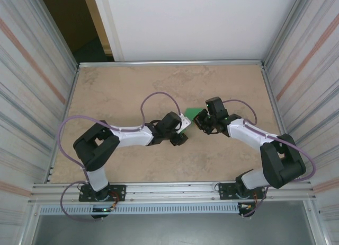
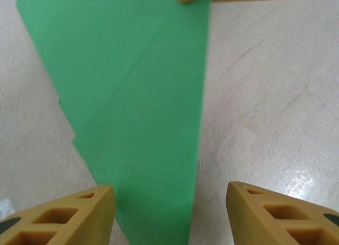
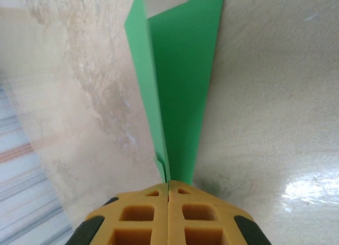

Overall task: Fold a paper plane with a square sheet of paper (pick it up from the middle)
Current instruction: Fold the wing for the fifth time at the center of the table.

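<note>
Paper plane is well on its way: the green sheet is already a narrow, layered dart with a crease running along it, sitting mid-table between the two arms. The right fingers are pressed together, clamped on one end of the paper. The left fingers stand apart, straddling its pointed tip without gripping it. By my judgement, only final creasing or wing shaping is left.

Overhead looks down; close wrists apparently share paper
</note>
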